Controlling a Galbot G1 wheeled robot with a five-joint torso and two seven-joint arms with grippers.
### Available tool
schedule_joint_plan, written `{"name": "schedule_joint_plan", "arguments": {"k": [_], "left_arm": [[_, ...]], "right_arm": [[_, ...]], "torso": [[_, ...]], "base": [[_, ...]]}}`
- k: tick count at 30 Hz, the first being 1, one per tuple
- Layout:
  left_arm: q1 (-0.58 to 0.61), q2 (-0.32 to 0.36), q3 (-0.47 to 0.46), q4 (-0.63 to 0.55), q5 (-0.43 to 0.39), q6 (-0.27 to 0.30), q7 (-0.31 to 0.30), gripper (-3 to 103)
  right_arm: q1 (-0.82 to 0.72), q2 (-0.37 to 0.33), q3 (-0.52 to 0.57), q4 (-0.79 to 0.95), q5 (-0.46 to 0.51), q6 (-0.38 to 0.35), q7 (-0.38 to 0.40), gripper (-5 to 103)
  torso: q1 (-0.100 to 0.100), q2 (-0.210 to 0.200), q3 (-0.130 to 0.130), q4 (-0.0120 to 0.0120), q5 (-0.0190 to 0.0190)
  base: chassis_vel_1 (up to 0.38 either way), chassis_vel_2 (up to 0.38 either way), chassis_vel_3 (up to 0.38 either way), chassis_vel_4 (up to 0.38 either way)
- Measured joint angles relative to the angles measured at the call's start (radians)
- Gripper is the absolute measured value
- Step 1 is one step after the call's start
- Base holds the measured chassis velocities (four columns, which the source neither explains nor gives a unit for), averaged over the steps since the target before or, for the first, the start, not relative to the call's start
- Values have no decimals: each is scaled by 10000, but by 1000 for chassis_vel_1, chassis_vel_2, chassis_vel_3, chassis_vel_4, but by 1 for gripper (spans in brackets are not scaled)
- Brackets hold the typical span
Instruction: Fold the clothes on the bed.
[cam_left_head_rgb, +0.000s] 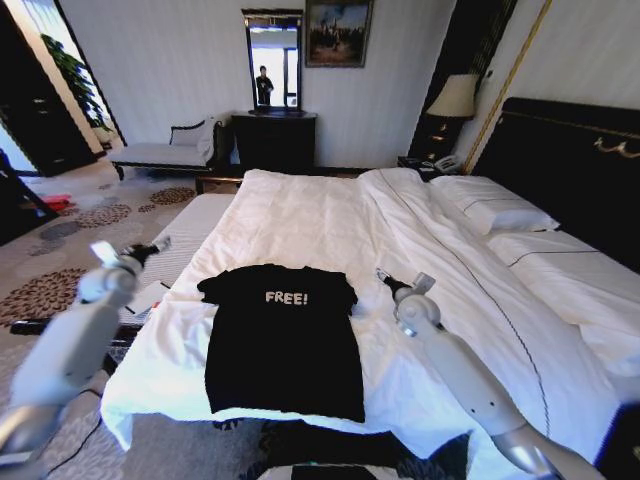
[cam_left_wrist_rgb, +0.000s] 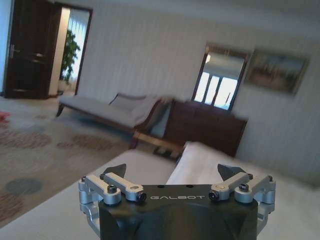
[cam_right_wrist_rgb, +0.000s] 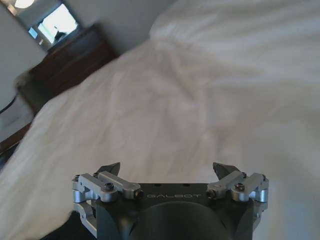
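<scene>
The clothes, one black T-shirt (cam_left_head_rgb: 283, 340) with white "FREE!" lettering, lie flat and spread on the near edge of the bed (cam_left_head_rgb: 330, 215), sleeves out to both sides. My left gripper (cam_left_head_rgb: 135, 252) hovers off the bed's left side, level with the shirt's left sleeve and well apart from it; its fingers stand open (cam_left_wrist_rgb: 172, 172) with nothing between them. Just right of the shirt's right sleeve, my right gripper (cam_left_head_rgb: 402, 281) hangs over the white duvet (cam_right_wrist_rgb: 165, 115), open (cam_right_wrist_rgb: 166, 169) and holding nothing.
White pillows (cam_left_head_rgb: 505, 215) and a dark headboard (cam_left_head_rgb: 580, 165) line the right side. A pale chaise bench (cam_left_head_rgb: 165, 152), a dark dresser (cam_left_head_rgb: 273, 140) with a mirror and a bedside lamp (cam_left_head_rgb: 453, 97) stand at the far wall. Patterned carpet (cam_left_head_rgb: 60, 250) lies left of the bed.
</scene>
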Motion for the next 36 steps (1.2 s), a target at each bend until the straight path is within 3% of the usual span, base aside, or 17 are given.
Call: {"name": "schedule_joint_plan", "arguments": {"k": [2, 3, 5, 7, 10, 12, 15, 26, 34, 36], "left_arm": [[-46, 252, -228, -623, -667, 18, -196, 100], [-95, 323, -293, -902, -893, 27, -269, 100], [-111, 404, -390, -1322, -1164, 64, -369, 100], [-169, 459, -438, -1902, -1399, 115, -490, 100], [-179, 460, -446, -2237, -1473, 148, -546, 100], [-110, 424, -554, -2687, -1542, 173, -622, 100], [-38, 376, -622, -2830, -1545, 176, -668, 100], [-69, 250, -495, -2687, -1384, 250, -767, 100], [-55, 177, -437, -2638, -1272, 271, -781, 100], [-44, 180, -439, -2615, -1265, 270, -782, 100]], "right_arm": [[-6, 70, 75, 267, 937, -279, 485, 100], [-9, 113, 154, 352, 1399, -383, 822, 100], [42, 176, 199, 361, 1809, -495, 1115, 100], [139, 219, 216, 217, 2010, -641, 1314, 100], [202, 233, 164, -50, 1744, -678, 1283, 100], [391, 302, -107, -936, 718, -546, 712, 100], [551, 443, -222, -1568, 389, -472, 391, 100], [1319, 1482, -610, -2504, 809, -419, -45, 100], [1528, 1755, -1036, -2986, 399, -427, -451, 101], [1592, 1839, -1110, -3097, 272, -406, -550, 92]], "torso": [[0, 1, -1, 1, 1], [0, 1, -1, -11, -1], [0, 2, 0, -18, -3], [0, 1, -1, -10, 1], [0, 1, 0, -9, -1], [0, 1, 0, -9, 1], [0, 1, 1, -5, 0], [3, 1, 2, -5, -2], [3, 0, 2, -11, -1], [2, 0, 2, -9, -1]], "base": [[0, 0, 0, 0], [0, 0, 0, 0], [0, 0, 0, 0], [0, 0, 0, 0], [0, 0, 0, 0], [0, 0, 0, 0], [0, 0, 0, 0], [0, 0, 0, 0], [0, 0, 0, 0], [0, 0, 0, 0]]}}
